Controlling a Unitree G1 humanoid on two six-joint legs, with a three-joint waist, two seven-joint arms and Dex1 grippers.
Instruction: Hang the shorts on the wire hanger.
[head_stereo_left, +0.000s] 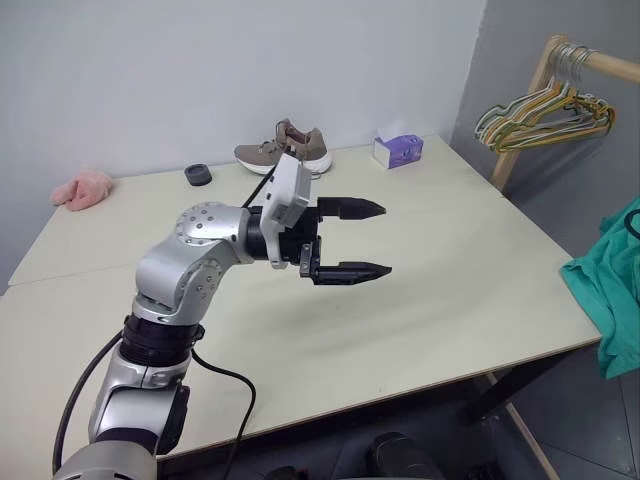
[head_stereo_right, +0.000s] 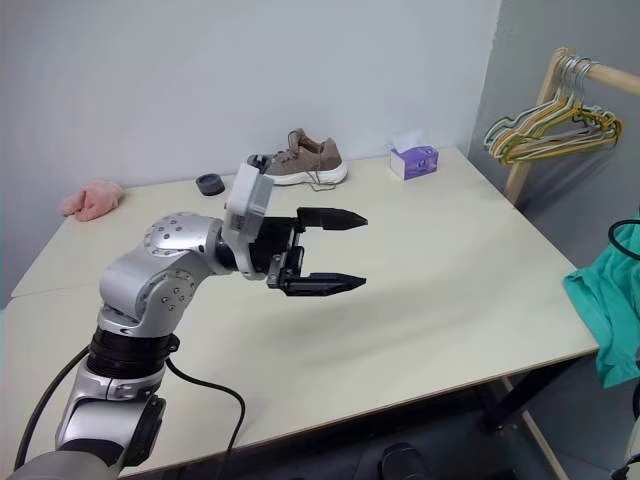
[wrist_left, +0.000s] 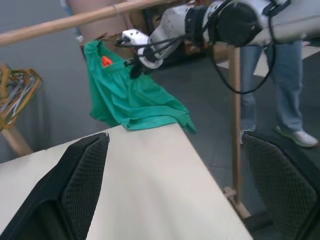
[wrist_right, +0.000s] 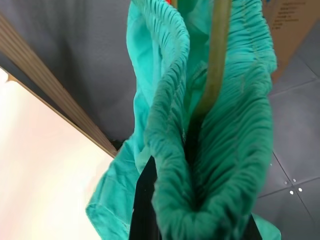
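Note:
The teal-green shorts (wrist_left: 135, 100) hang beyond the table's right edge, with their lower part draped against the table corner (head_stereo_left: 610, 290). My right gripper (wrist_left: 136, 67) is shut on their gathered waistband (wrist_right: 230, 150), beside a small orange-red tag (wrist_left: 105, 61). The wire hanger (wrist_right: 216, 60) shows as a thin olive-grey wire running down inside the waistband opening. My left gripper (head_stereo_left: 350, 240) hovers above the middle of the table, pointing level toward the shorts. Its fingers (wrist_left: 85, 175) are wide open and hold nothing.
On the pale table (head_stereo_left: 450, 260) at the back are a brown shoe (head_stereo_left: 285, 150), a purple tissue box (head_stereo_left: 398, 150), a black ring (head_stereo_left: 198, 175) and a pink cloth (head_stereo_left: 83, 190). A bunch of coloured hangers (head_stereo_left: 545, 115) hangs on a wooden rail. A person's legs (wrist_left: 295, 90) stand behind the rail post.

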